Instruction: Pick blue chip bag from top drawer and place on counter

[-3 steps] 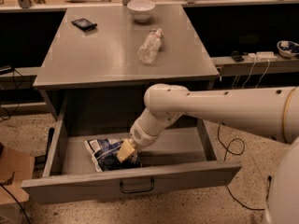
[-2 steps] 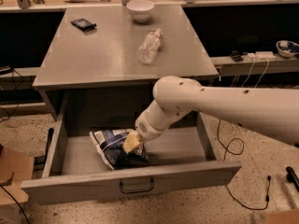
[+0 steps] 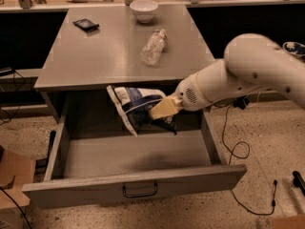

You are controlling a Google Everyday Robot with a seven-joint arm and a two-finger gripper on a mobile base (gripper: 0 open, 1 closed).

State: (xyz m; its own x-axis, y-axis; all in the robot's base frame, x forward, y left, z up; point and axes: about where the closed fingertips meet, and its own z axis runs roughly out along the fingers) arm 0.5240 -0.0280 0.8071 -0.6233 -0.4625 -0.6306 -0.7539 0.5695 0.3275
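The gripper (image 3: 159, 111) sits just right of the middle of the frame, at the end of a thick white arm (image 3: 238, 75) that reaches in from the right edge. Its pale yellowish fingers (image 3: 164, 108) are pinched on the blue chip bag (image 3: 131, 104). One finger lies across the bag's right-hand face, and the other is hidden behind the bag.

The bag extends left from the gripper, tilted and crumpled, with its white band toward the upper left and its dark navy body nearest the fingers. It hangs above the back part of the open top drawer (image 3: 133, 156), clear of the drawer floor. Its upper edge is just under the front lip of the counter (image 3: 109, 46). No part of the bag is on the counter surface.

The drawer is pulled out toward the bottom of the frame, with its dark wire handle (image 3: 139, 191) centred on the front panel.

On the counter, a clear plastic bottle (image 3: 153, 46) lies on its side right of centre. A white bowl (image 3: 144, 9) stands near the far edge, and a small black packet (image 3: 86, 25) lies toward the upper left. All three are well apart from the bag.
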